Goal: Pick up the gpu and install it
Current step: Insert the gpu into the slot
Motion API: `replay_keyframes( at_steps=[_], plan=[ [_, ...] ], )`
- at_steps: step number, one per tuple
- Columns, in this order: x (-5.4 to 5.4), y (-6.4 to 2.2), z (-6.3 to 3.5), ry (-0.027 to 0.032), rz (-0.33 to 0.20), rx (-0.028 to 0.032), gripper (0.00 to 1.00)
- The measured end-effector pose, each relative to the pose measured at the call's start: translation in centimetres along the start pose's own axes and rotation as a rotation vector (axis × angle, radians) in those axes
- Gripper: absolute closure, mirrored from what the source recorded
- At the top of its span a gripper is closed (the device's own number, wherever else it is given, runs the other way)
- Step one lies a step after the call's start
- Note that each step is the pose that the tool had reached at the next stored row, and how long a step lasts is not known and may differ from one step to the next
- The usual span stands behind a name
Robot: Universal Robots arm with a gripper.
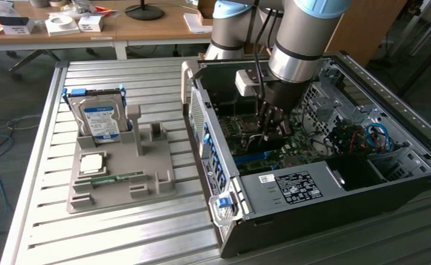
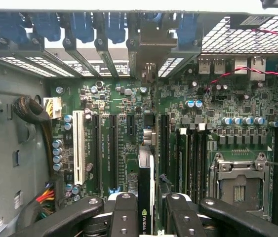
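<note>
claw clenched on the gpu, card edge-on between its fingers over motherboard slots; arm angled steeply down into open computer case on bench.

The black gpu carries a green logo, the motherboard is dark green with one white slot, and the silver hard drive wears a blue label.

Thin dark gpu edge-on over motherboard

hard drive stands upright in grey tray.
</note>
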State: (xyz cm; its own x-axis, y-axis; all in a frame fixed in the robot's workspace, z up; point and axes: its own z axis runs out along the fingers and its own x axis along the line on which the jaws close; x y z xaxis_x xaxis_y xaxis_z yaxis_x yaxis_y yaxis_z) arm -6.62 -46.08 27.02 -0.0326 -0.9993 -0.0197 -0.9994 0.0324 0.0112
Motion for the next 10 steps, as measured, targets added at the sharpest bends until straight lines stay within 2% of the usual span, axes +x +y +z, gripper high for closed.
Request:
replay_keyframes(
  at_steps=[10],
  plan=[
    [0.0, 0.01, 0.11, 0.0001, 0.0, 0.0001, 0.74]
  ],
)
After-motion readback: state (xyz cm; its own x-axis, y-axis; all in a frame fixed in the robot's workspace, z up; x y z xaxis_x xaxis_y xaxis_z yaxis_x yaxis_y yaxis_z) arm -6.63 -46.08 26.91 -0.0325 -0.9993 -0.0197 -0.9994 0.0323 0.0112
